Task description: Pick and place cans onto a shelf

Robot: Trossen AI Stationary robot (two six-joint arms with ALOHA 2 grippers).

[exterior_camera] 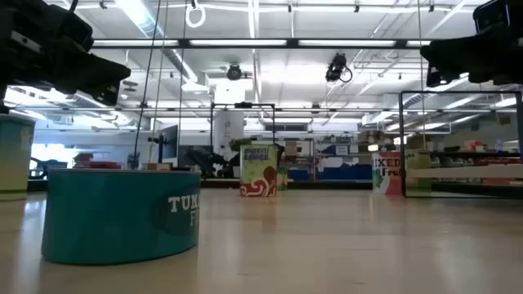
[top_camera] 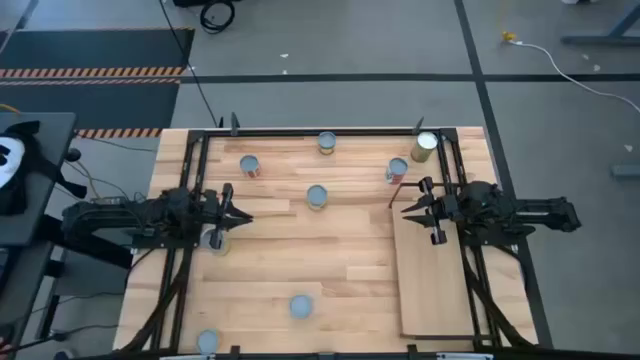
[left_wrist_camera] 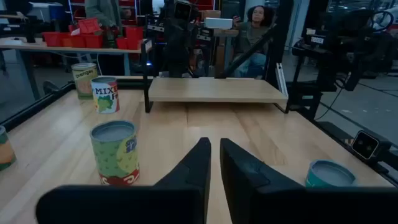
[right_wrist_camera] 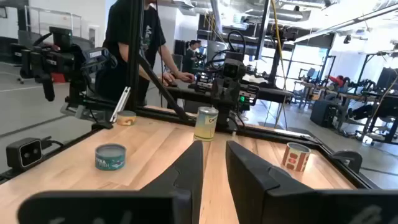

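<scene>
Now the left end effector (top_camera: pixel 240 217) hangs over the left side of the tabletop (top_camera: pixel 330 260) with its two fingers close together and nothing between them. A small can (top_camera: pixel 213 240) sits just beside it, a bit under the arm. A can with a red label (top_camera: pixel 249 167) stands ahead of it and off to one side, toward the far edge. In the left wrist view, a green and yellow can (left_wrist_camera: pixel 115 152) stands near the dark fingers (left_wrist_camera: pixel 198 163) on one side, and a low teal can (left_wrist_camera: pixel 330 173) sits near them on the other side. Two more cans (top_camera: pixel 300 305) sit well behind the left end effector, near the front edge of the tabletop. Between the two end effectors stands one can (top_camera: pixel 316 197) in the middle. Another can (top_camera: pixel 327 143) sits far off at the back edge. The right end effector (top_camera: pixel 408 208) hangs over the far end of the shelf (top_camera: pixel 432 290), and its fingers are almost together and hold nothing. The shelf lies flat under the right arm and has no cans on it. A can with a red label (top_camera: pixel 396 171) stands near the right end effector, just past the shelf's end. A white-topped can (top_camera: pixel 425 147) stands a bit farther off, at the back edge.
</scene>
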